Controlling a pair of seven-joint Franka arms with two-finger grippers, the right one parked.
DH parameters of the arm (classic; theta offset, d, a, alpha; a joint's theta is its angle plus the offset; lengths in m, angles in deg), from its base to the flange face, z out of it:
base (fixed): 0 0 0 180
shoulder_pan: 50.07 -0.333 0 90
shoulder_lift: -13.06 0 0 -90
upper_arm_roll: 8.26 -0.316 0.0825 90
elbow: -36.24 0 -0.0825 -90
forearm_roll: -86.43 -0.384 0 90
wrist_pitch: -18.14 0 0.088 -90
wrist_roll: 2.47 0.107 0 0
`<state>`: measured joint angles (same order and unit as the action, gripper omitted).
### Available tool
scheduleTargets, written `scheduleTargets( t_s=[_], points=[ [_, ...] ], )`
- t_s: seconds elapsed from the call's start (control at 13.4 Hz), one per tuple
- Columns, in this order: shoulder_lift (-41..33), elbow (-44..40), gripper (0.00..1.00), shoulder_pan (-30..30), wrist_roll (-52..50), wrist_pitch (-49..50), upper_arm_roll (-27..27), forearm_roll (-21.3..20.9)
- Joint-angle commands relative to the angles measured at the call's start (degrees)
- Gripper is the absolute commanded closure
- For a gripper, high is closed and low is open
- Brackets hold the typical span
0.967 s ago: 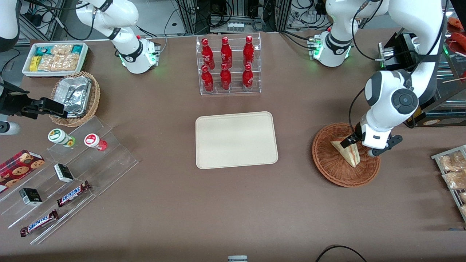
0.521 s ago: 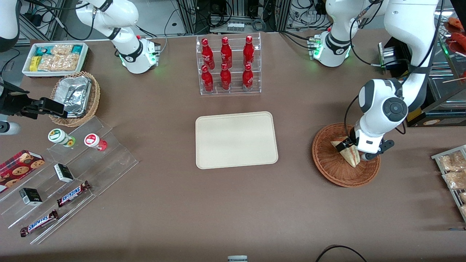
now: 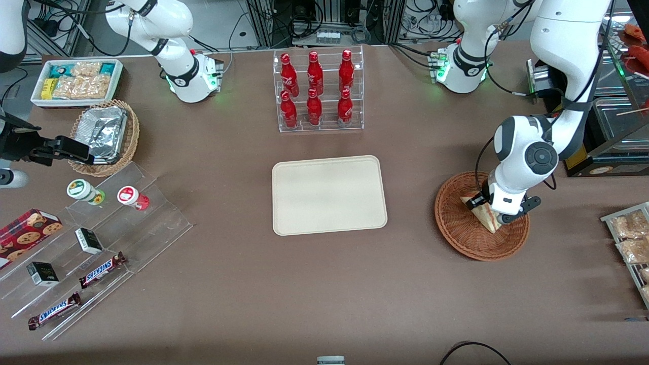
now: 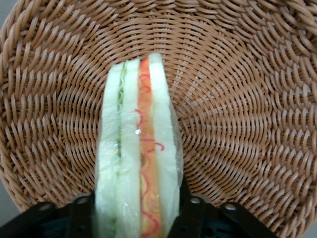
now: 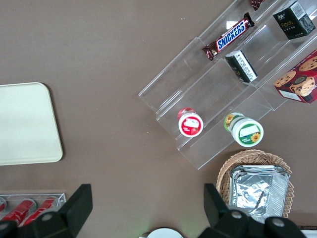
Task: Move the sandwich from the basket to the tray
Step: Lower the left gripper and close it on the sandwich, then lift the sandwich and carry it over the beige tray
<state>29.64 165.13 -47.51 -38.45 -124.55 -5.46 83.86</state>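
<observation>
The sandwich (image 3: 488,223) stands on edge in the reddish-brown wicker basket (image 3: 471,243) toward the working arm's end of the table. In the left wrist view the wrapped sandwich (image 4: 138,163) shows pale bread with orange, red and green layers, resting on the basket's weave (image 4: 237,99). My left gripper (image 3: 491,210) is down in the basket, closing, with one black finger (image 4: 81,215) on each side of the sandwich, close against the wrap. The gripper (image 4: 137,218) straddles the wedge's thick end. The cream tray (image 3: 329,195) lies bare at the table's middle.
A clear rack of red bottles (image 3: 318,91) stands farther from the camera than the tray. Bagged snacks (image 3: 628,238) lie at the working arm's end. A tan basket with foil container (image 3: 104,134) and acrylic steps with candy (image 3: 101,238) sit toward the parked arm's end.
The left arm has come down over the basket, and the open fingers have begun to close on either side of the sandwich. The sandwich has not moved.
</observation>
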Motion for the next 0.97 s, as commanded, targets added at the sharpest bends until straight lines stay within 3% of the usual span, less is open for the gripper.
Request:
scheduleTargets(
  t_s=[0.0, 0.15, 0.37, 0.67, 0.89],
  points=[
    [-1.63, -0.12, 0.95, 0.07, -0.5, -0.31, 0.01, -0.77],
    [-3.65, -1.78, 0.95, 0.07, -0.32, 3.18, 0.01, -0.85],
    [-5.06, -12.04, 0.95, 1.38, -0.23, 18.1, 0.54, -0.86],
    [-4.54, -25.5, 0.95, 8.92, -1.11, 32.62, 0.63, -0.77],
    [-4.27, -28.34, 0.94, 16.13, -2.86, 34.76, 0.63, -0.77]
  ],
)
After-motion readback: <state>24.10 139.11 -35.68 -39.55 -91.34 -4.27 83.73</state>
